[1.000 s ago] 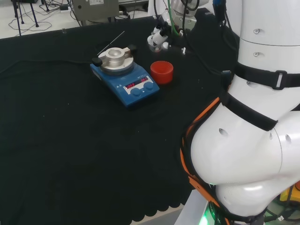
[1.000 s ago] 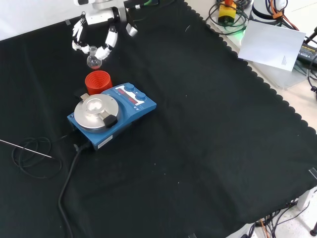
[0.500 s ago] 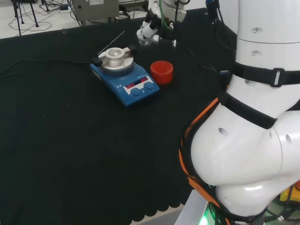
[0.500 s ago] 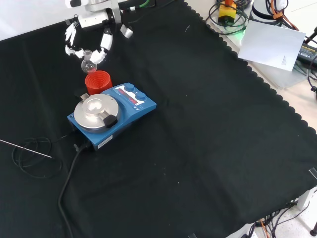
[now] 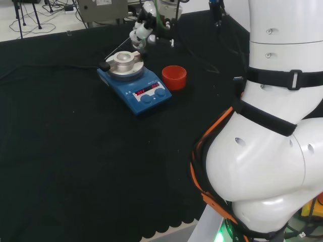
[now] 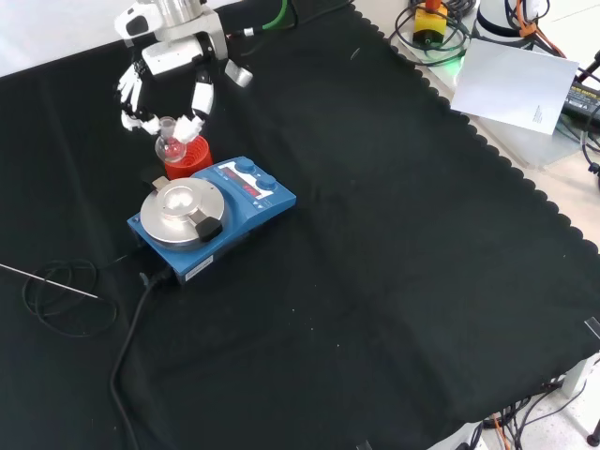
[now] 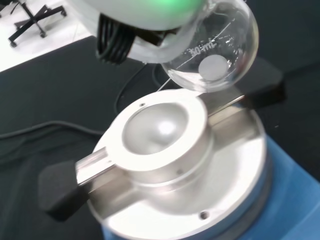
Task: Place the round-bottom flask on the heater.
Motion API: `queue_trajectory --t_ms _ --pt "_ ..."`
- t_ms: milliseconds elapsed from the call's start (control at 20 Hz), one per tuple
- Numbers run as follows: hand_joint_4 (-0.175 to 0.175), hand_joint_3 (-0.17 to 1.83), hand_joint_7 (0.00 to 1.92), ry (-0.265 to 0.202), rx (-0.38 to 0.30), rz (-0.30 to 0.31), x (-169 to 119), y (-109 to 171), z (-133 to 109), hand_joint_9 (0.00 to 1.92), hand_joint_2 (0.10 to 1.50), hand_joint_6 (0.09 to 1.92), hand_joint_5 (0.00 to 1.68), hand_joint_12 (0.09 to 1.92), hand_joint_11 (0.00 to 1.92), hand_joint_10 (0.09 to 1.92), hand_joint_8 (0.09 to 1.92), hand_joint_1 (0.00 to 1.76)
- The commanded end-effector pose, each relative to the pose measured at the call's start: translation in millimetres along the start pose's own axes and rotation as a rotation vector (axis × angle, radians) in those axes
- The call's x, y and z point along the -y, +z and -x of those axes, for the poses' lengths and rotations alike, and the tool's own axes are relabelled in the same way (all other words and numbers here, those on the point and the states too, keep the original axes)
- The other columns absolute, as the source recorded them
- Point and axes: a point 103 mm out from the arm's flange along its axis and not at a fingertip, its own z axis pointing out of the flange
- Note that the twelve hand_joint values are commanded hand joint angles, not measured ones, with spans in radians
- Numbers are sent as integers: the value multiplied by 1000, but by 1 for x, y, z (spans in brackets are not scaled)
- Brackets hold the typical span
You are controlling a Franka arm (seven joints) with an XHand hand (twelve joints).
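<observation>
Hand (image 6: 169, 67) held flask (image 6: 171, 143) by its neck | hung above heater (image 6: 211, 217) | lowering into bowl (image 7: 156, 130) remained

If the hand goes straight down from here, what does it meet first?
Probably the heater's silver bowl-shaped top: the clear round-bottom flask held in the hand hangs just off its rim, though depth is uncertain.

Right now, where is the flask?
In the front view the flask hangs in the robot hand above the heater, near its bowl, not yet on it.
</observation>
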Motion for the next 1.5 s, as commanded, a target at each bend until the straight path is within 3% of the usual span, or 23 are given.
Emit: queue_trajectory --t_ms 50,1500 --pt "-18 833 661 -27 13 -29 1 9 -17 817 638 992 1139 1273 517 571 615 1138" --pt "-29 858 663 -52 44 -90 -23 43 -28 819 618 981 1153 1270 524 570 617 1144"
